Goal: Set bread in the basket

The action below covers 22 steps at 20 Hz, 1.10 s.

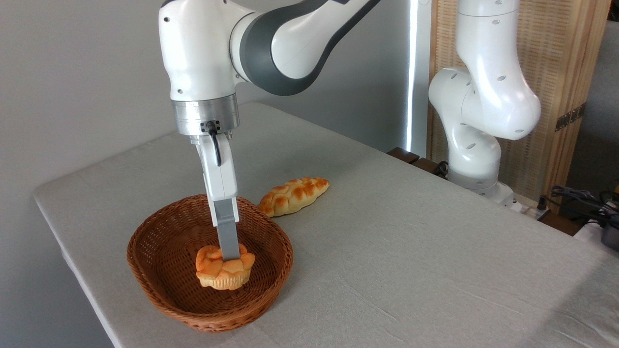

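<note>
Basket [159, 241], far left & all round the claw: oval brown wicker, low sides, long axis running from back-left to front-right, sitting flat on the grey tablecloth [411, 251].

Bread [225, 268] inside basket, low down toward the front-right part, right under the claw. Small round bun, no real long axis, maybe a bit wider than tall; knotted lumpy top faces up, orange-golden w/ darker patches, paler ridged base down, toward the wicker.

Claw [229, 255] comes straight down from the white wrist, fingers vertical, tip pushed into top of the bun. Only one grey finger [227, 237] shows edge-on, the other is hidden behind it, so can't tell if it's spread or pinching the bun.

Behind & right of claw, outside basket, just past its rim: long braided golden loaf [293, 195] flat on cloth, long axis front-left to back-right.

Far right: arm base [476, 145], white, well apart from the claw
</note>
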Motion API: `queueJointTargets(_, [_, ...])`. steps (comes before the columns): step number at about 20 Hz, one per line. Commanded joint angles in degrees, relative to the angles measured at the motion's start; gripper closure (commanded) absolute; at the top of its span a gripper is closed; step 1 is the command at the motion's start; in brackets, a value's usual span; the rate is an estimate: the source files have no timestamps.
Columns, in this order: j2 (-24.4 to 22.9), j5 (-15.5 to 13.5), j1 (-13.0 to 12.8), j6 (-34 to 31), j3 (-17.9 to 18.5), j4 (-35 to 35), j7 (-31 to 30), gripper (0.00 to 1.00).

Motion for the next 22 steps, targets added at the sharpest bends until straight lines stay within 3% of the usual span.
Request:
queueJointTargets(1, [0.5,1.1,-0.2,0.4,0.0,-0.2,1.1,0.0])
queueJointTargets(6, [0.5,0.9,-0.2,0.3,-0.4,-0.6,0.8,0.0])
queueJointTargets(10, [-3.3,-4.4,0.4,-0.6,0.4,0.1,-2.8,0.0])
queueJointTargets(13, [-4.9,-8.8,3.3,-10.8,0.1,5.2,-4.5,0.0])
queueJointTargets(16, [-4.8,-10.4,3.5,-22.7,0.5,11.2,-6.0,0.0])
queueJointTargets(19, [-4.8,-12.2,4.3,-27.5,0.3,14.9,-13.5,0.0])
queueJointTargets(22, [-4.9,-12.6,4.5,-28.2,-0.3,15.1,-14.4,0.0])
